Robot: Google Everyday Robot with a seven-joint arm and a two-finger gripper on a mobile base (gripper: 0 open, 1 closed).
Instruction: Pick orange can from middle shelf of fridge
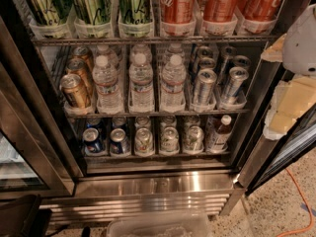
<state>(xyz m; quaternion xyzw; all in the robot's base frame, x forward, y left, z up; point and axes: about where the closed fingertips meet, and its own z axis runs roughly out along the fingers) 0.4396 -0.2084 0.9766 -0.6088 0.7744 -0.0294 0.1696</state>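
The fridge [44,147] stands open in front of me. The middle shelf [148,113] holds a lane of orange cans at its far left. The front orange can [75,90] stands upright at the shelf's front edge, with two more orange cans behind it. My gripper [289,107] shows as cream-coloured parts at the right edge of the view, beside the fridge's right frame and under a white arm part [302,38]. It is far to the right of the orange cans and touches no can.
Water bottles [141,80] and slim silver cans [203,85] fill the other lanes of the middle shelf. Green cans [91,4] and red cola cans [177,3] stand above. Mixed cans and a small bottle [218,131] stand below. An orange cable [301,201] lies on the floor at the right.
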